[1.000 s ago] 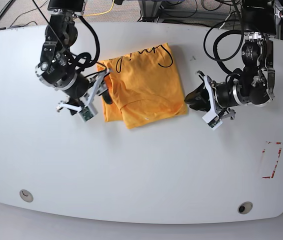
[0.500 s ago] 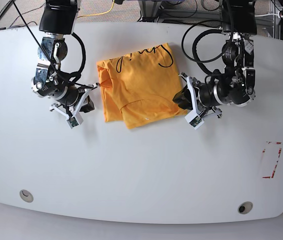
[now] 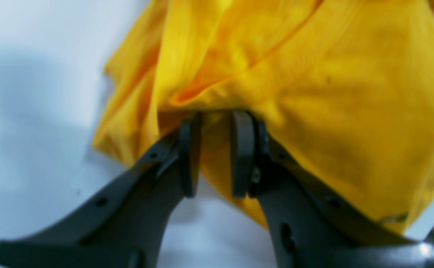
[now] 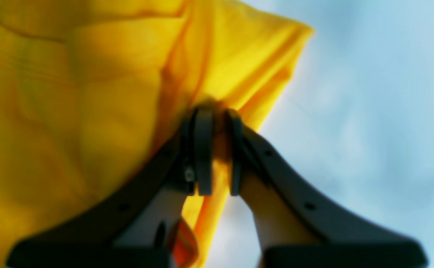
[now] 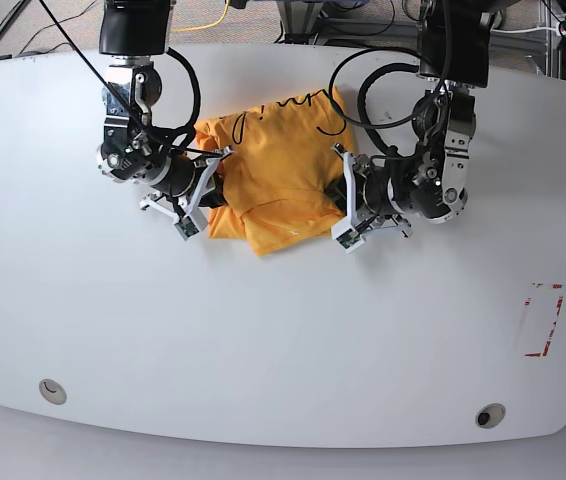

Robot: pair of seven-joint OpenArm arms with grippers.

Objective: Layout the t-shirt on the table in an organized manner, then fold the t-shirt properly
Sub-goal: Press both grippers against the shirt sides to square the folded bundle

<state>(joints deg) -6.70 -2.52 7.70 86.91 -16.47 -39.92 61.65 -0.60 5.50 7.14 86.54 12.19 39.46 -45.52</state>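
Both arms have come in to the t-shirt [image 5: 283,170] from either side. The right gripper [image 4: 217,152] has just closed on a fold of cloth between its jaws — the left gripper [image 3: 213,152] pinches an edge too. The shirt lies bunched on the table [image 5: 283,340], so a lift can begin.

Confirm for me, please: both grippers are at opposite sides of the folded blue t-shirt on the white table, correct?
Not quite: the t-shirt is orange-yellow, not blue, as the base view shows. The left gripper and right gripper are at its opposite sides on the white table.
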